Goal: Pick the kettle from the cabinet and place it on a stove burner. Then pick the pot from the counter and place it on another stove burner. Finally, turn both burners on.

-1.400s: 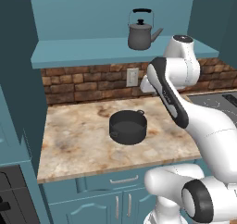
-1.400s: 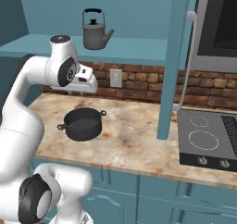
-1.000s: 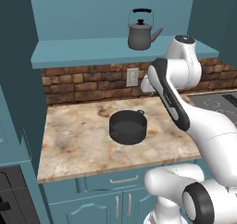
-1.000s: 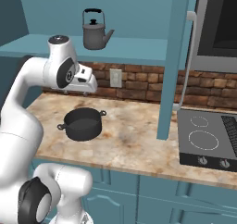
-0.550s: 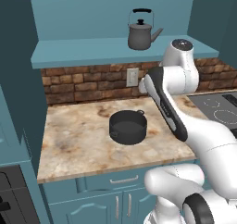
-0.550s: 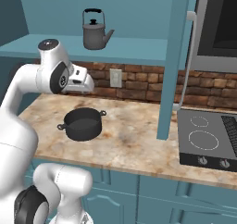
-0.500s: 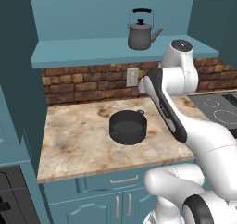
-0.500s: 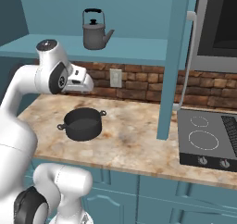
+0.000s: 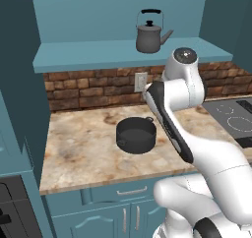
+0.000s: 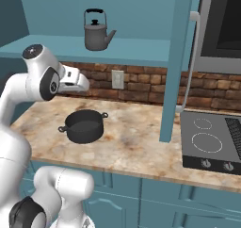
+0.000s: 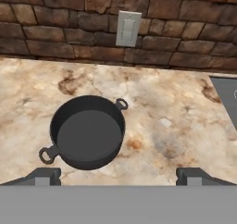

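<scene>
Left to right: pot (image 11: 87, 131) sits untouched on the counter (image 9: 78, 148), kettle (image 9: 149, 35) waits on the cabinet (image 10: 141, 48) shelf above, and the gripper (image 11: 118, 174), fingers spread wide and empty, has swung slightly leftward — no pickup has begun.

the wide dark-grey round pot (image 11: 87, 132) looks like matt metal, smooth inside; the dark-grey spouted kettle (image 9: 149, 35) has a dull metallic sheen with a black handle; the beige-and-brown marbled stone counter (image 9: 83, 148) appears polished; the red-brown brick backsplash (image 11: 55, 33) looks rough; the teal cabinet shelf (image 10: 132, 49) is flat, matt paint; the dark cooktop (image 10: 207, 142) is smooth.
</scene>
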